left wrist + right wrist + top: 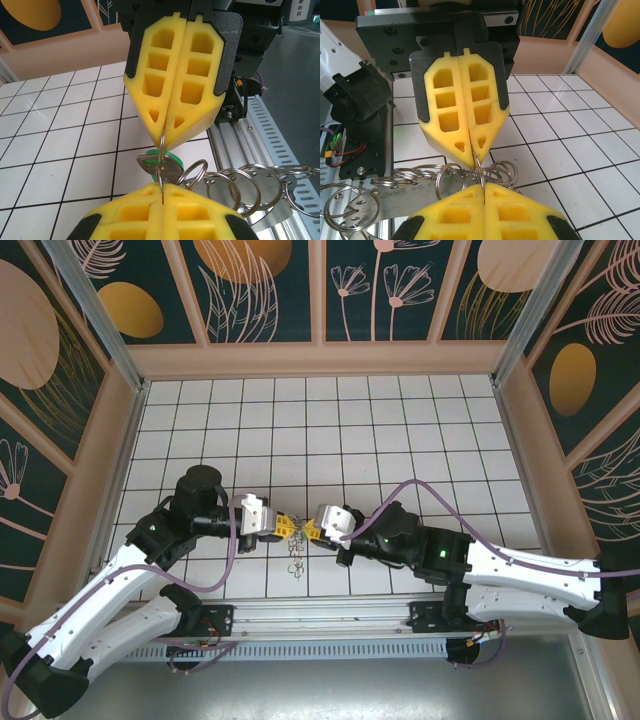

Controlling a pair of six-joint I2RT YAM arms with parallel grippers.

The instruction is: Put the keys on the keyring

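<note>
Over the near part of the tabletop (400,440), the left hand (283,525) and the right hand (312,531) meet tip to tip. Both are closed, and each pinches the same thin wire from its own side. A chain of rings (240,185) trails away from that place. The pinched wire is the keyring (161,145), and the key (148,163), with a green head, sits on it just between the two tips. I judge the threading step is in hand, but I cannot tell if the key is fully on. The next move calls for a small, steady turn of the keyring, so the key slides along the coil and does not slip off.
</note>
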